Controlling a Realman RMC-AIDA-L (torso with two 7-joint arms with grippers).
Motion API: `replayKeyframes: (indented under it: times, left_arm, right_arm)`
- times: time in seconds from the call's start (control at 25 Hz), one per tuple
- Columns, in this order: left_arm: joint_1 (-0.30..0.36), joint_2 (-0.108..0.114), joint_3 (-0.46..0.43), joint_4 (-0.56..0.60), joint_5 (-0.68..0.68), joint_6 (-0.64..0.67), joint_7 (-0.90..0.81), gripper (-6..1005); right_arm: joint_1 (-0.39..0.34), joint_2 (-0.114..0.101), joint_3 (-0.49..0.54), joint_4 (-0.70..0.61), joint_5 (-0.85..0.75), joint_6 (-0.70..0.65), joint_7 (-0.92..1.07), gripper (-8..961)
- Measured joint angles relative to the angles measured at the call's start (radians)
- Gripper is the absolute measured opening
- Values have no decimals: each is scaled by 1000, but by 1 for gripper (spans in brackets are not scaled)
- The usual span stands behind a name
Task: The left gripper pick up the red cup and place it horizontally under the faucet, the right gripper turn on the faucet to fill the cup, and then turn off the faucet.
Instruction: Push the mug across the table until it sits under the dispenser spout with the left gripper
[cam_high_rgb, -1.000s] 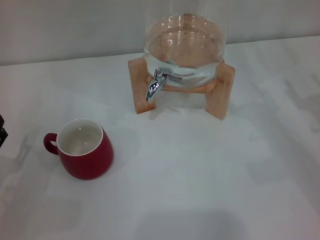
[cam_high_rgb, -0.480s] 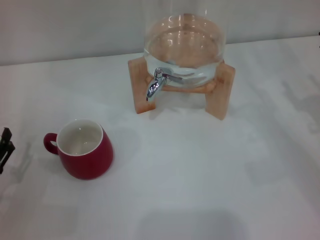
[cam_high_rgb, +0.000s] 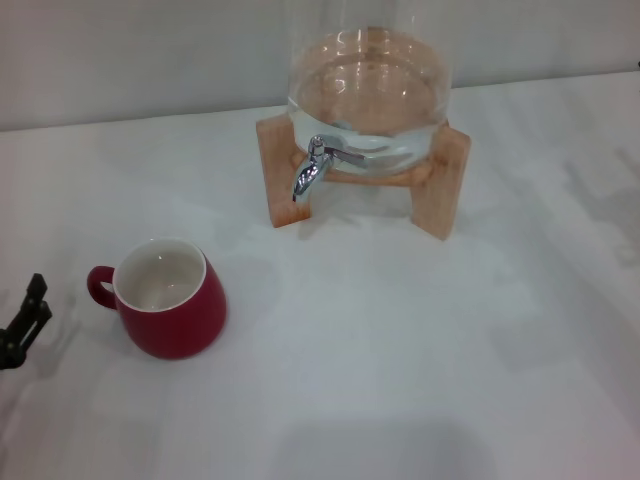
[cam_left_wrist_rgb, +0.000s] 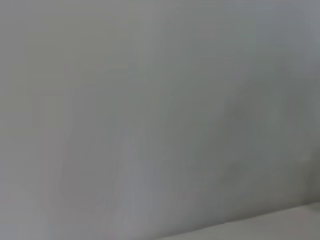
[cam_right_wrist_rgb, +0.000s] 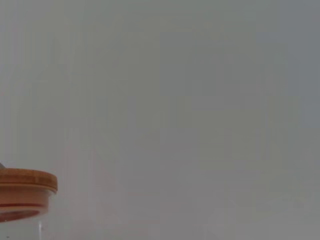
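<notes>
The red cup (cam_high_rgb: 166, 298) stands upright on the white table (cam_high_rgb: 380, 340) at the front left, its white inside showing and its small handle (cam_high_rgb: 98, 286) turned to the left. Just left of the handle, at the picture's edge, the black tip of my left gripper (cam_high_rgb: 22, 325) pokes in, apart from the cup. The chrome faucet (cam_high_rgb: 312, 167) sticks out of the clear glass water jar (cam_high_rgb: 368, 95) on its wooden stand (cam_high_rgb: 445, 180) at the back centre. The right gripper does not show in any view. The left wrist view shows only a blank grey wall and a strip of white tabletop.
A grey wall (cam_high_rgb: 120, 60) runs behind the table. The jar's wooden lid (cam_right_wrist_rgb: 25, 187) shows in a corner of the right wrist view against that wall. White tabletop lies between the cup and the stand.
My left gripper has come further into the head view from the left edge, moving right and down toward the cup's handle. The cup, jar and faucet have not moved.
</notes>
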Motion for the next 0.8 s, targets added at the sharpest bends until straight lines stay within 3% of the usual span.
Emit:
replayKeyframes:
  times: [0.8]
  left_arm:
    - [-7, 5, 0, -5, 38, -60, -4, 867]
  right_arm:
    - [4, 0, -3, 0, 0, -9, -1, 868]
